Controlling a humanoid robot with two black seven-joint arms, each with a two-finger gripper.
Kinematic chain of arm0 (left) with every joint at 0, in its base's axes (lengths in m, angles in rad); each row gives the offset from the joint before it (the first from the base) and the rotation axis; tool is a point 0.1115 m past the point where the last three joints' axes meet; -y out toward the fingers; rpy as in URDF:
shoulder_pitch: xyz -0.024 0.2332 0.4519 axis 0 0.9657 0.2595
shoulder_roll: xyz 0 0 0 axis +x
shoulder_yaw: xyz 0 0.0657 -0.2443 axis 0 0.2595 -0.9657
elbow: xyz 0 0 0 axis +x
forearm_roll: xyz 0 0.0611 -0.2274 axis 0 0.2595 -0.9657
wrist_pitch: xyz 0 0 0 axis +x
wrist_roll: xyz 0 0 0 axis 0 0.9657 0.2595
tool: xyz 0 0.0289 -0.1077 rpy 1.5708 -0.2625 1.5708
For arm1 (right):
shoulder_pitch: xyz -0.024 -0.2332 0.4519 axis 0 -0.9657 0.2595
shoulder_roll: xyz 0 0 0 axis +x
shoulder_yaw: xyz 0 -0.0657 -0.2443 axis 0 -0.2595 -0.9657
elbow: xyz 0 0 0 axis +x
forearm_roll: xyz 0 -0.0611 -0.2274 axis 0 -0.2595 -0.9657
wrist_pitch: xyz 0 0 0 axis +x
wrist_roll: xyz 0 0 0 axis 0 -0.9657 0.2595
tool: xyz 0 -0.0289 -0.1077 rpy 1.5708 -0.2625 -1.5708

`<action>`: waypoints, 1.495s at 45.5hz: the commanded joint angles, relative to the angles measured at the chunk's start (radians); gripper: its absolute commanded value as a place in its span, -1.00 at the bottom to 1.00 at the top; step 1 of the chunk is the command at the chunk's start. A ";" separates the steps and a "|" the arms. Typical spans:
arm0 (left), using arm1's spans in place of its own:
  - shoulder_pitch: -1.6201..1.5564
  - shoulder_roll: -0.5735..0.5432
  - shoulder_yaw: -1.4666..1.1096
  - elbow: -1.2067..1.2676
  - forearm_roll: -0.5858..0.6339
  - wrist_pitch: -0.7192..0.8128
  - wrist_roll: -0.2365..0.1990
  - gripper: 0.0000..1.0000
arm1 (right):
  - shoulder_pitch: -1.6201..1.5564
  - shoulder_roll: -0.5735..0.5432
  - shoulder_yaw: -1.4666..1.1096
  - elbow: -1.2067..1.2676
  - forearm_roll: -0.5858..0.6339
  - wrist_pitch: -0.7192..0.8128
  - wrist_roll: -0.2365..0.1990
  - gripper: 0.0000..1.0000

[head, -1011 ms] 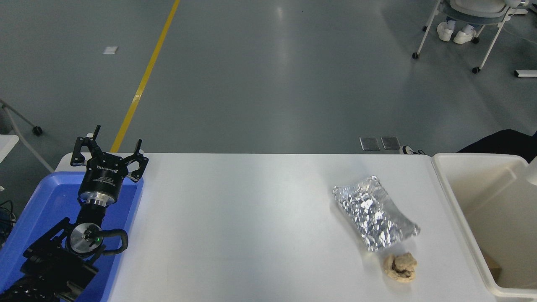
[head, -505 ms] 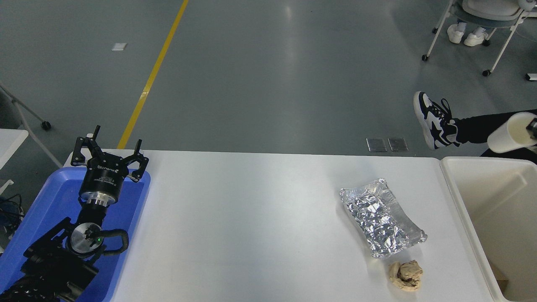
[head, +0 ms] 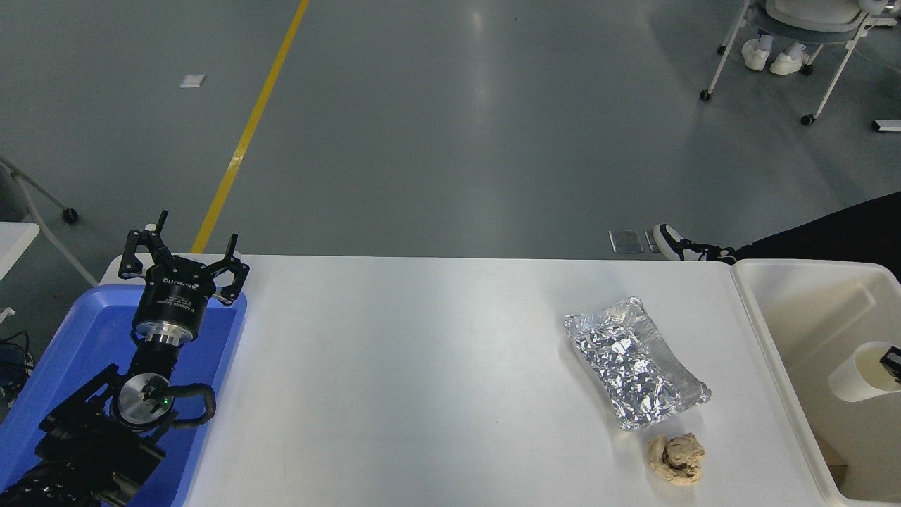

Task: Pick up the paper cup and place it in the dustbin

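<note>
At the right edge of the head view only a sliver of the black right gripper shows, touching the rim of the small white tapered paper cup; so little of it is in frame that I cannot tell whether its fingers clench the cup or have let go. The cup lies tilted, its cream mouth turned toward the right edge, within the outline of the large cream-white rectangular plastic dustbin, over the bin's interior between the near and far walls; whether it rests on anything inside cannot be seen. The dustbin stands just beside the right end of the white table. On the table near the bin lies a crumpled silver foil tray, and just in front of it, apart by a narrow gap, a tan crumpled paper wad. Beyond the table's far right corner a person's black-and-white shoe and dark trouser leg reach in from the right, and a white wheeled chair stands farther back. At the lower left the black left gripper is parked over a blue plastic tray with its fingers spread apart, holding nothing.
</note>
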 commanded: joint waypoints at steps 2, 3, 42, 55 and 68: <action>0.000 0.000 0.000 0.000 0.000 0.000 0.001 1.00 | 0.003 0.002 0.001 -0.002 -0.001 -0.001 -0.001 -1.00; 0.000 0.000 0.000 0.000 0.000 0.000 0.001 1.00 | 0.003 0.002 0.003 -0.002 -0.001 -0.001 -0.001 -1.00; 0.000 0.000 0.000 0.000 0.000 0.000 0.001 1.00 | 0.021 0.004 0.004 -0.002 0.001 -0.028 -0.001 1.00; 0.000 0.000 0.000 -0.001 0.000 -0.002 0.001 1.00 | 0.088 -0.010 0.001 0.136 -0.015 -0.016 0.001 1.00; 0.000 0.000 0.000 -0.001 0.001 -0.006 0.003 1.00 | 0.479 -0.206 -0.295 0.723 0.004 -0.001 -0.027 1.00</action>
